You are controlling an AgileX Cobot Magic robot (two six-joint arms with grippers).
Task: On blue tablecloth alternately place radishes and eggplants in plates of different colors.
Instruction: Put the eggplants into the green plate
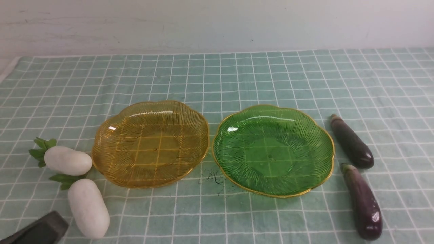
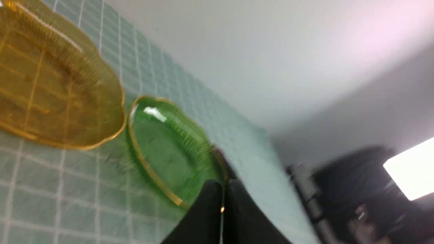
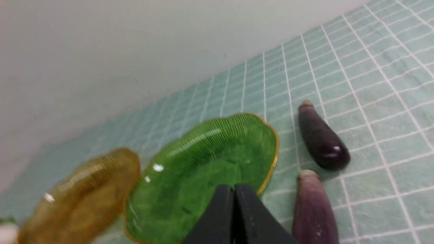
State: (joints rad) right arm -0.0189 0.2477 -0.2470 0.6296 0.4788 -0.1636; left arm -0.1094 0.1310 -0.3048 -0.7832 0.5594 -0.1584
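Note:
On the blue tablecloth the amber plate and the green plate stand side by side, both empty. Two white radishes lie left of the amber plate, one farther and one nearer. Two dark-purple eggplants lie right of the green plate, one farther and one nearer. My left gripper is shut and empty; part of it shows at the front left corner, near the nearer radish. My right gripper is shut and empty, well above the table and out of the front view.
A pale wall rises behind the table's far edge. A small dark scribble mark lies on the cloth between the plates. The left wrist view is blurred and shows dark equipment beyond the table's edge.

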